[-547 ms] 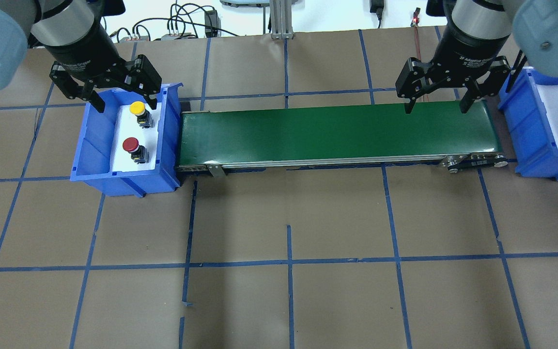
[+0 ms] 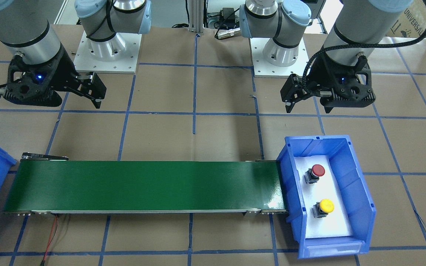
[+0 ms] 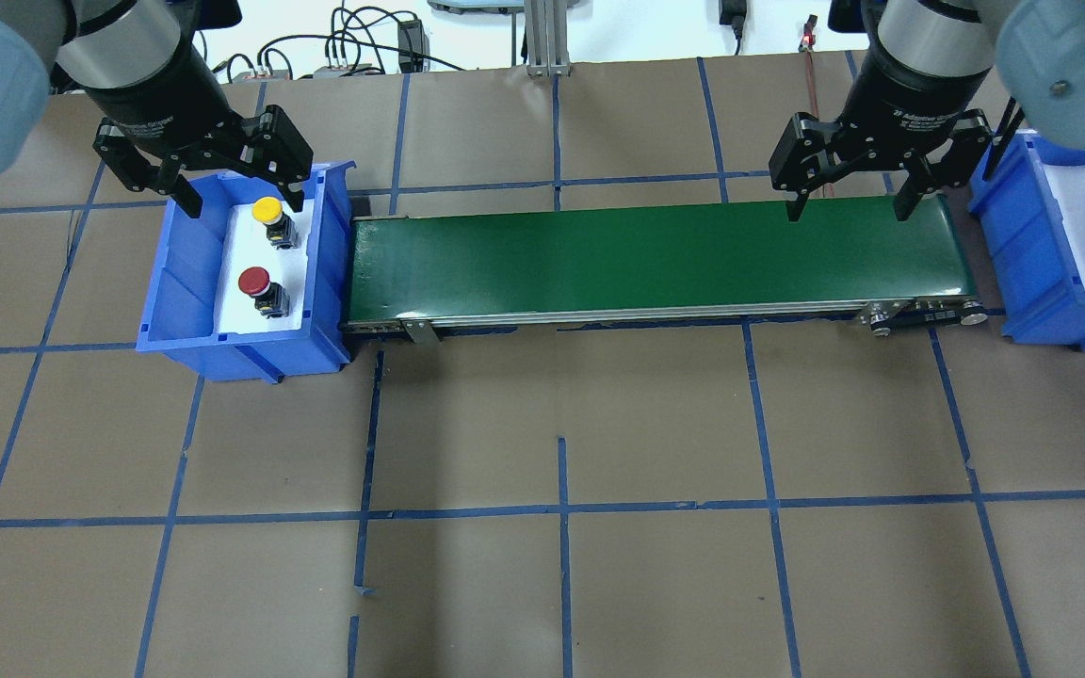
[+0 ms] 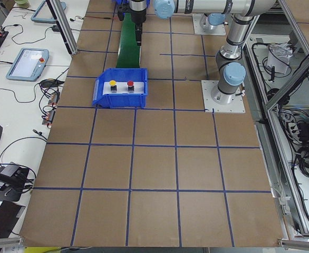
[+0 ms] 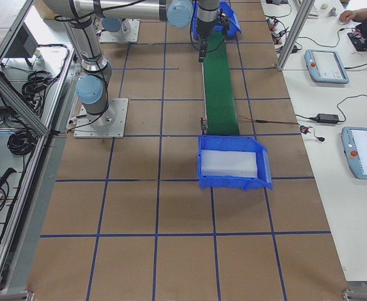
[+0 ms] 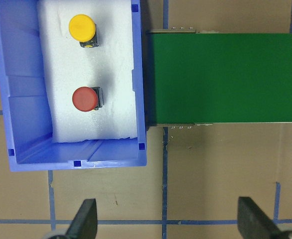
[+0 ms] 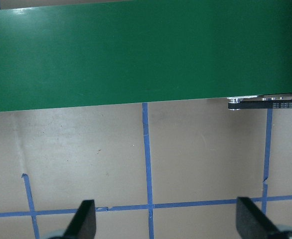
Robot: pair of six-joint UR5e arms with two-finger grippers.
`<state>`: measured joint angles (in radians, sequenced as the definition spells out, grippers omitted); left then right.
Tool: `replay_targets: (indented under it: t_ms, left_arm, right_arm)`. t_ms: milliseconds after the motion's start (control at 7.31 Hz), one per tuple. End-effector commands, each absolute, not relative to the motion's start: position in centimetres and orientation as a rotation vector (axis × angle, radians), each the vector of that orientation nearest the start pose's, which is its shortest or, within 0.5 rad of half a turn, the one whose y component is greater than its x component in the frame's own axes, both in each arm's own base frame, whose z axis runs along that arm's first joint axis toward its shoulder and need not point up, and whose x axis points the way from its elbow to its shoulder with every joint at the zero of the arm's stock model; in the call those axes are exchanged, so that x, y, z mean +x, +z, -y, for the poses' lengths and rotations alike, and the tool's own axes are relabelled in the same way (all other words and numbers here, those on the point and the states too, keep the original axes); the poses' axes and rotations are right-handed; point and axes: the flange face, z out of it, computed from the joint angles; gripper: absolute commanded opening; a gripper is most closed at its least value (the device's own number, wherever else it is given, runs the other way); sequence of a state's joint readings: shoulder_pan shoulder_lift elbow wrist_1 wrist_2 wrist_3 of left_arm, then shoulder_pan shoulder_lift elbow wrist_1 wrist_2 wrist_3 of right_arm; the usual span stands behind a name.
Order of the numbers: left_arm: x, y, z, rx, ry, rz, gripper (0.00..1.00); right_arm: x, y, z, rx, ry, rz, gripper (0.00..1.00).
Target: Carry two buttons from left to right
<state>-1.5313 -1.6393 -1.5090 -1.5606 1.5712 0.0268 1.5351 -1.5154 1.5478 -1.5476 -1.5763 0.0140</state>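
Note:
The yellow button (image 3: 267, 211) and the red button (image 3: 254, 281) stand on white foam in the blue left bin (image 3: 154, 311). They also show in the front view, yellow (image 2: 326, 205) and red (image 2: 317, 170), and in the left wrist view, yellow (image 6: 82, 27) and red (image 6: 84, 98). My left gripper (image 3: 241, 198) hangs open and empty, well above the bin's area. It also shows in the left wrist view (image 6: 168, 219). My right gripper (image 3: 846, 212) is open and empty, high over the right end of the green conveyor belt (image 3: 646, 254).
The conveyor belt (image 2: 142, 184) runs from the left bin to a second blue bin (image 3: 1023, 235) with a white liner at the right. That bin (image 5: 233, 182) holds nothing visible. Brown paper with blue tape lines covers the table.
My left gripper has not moved in the overhead view. The right gripper and both buttons have not moved.

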Motion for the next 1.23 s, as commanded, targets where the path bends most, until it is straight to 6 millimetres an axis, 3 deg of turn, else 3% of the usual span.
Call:
replay_targets:
  t_ms: [0,274,411,684,821,958,1095]
  left_arm:
    - [-11.2,47.8,53.0,-0.019,0.014,-3.143,1.0]
    - [-10.3,47.5,53.5,-0.024,0.012,-3.145,1.0]
    - [-8.5,46.4,55.0,-0.069,0.0,-3.144,0.99]
    - [-2.9,41.1,58.3,-0.061,0.098,-3.157,0.96]
    - [-1.1,39.1,60.7,-0.06,0.003,-3.143,0.97]
    - [-0.5,37.0,61.3,-0.067,0.028,-3.144,0.98]
    - [1.6,35.1,61.1,-0.099,0.072,-3.151,0.99]
  right_arm:
    - [11.5,47.1,51.2,0.072,0.089,-3.143,1.0]
    - [11.6,47.5,51.2,0.077,0.062,-3.134,1.0]
    - [11.5,47.5,51.2,0.08,0.062,-3.13,1.0]
    - [11.6,47.6,51.0,0.072,0.065,-3.129,1.0]
    - [11.6,47.5,51.0,0.07,0.069,-3.129,1.0]
    - [11.6,47.6,50.9,0.07,0.069,-3.129,1.0]
    - [11.6,47.6,51.0,0.07,0.072,-3.129,1.0]
